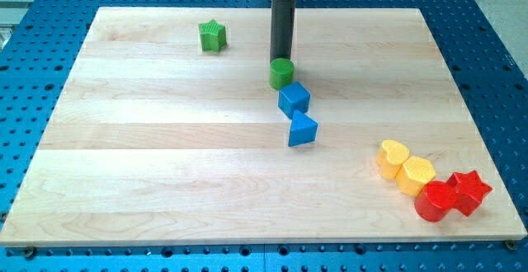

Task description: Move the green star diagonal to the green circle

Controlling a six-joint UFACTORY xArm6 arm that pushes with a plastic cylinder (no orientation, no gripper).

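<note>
The green star [212, 35] lies near the view's top left of the wooden board [165, 157]. The green circle [281, 73] sits near the top middle, well to the right of the star and a little lower. My tip [281, 58] stands right behind the green circle, at its top edge, and seems to touch it. The rod rises straight up from there to the view's top.
A blue cube [294, 99] touches the green circle's lower right. A blue triangle [302, 129] lies just below the cube. At the lower right lie a yellow heart [393, 156], a yellow hexagon [415, 174], a red circle [434, 201] and a red star [469, 191].
</note>
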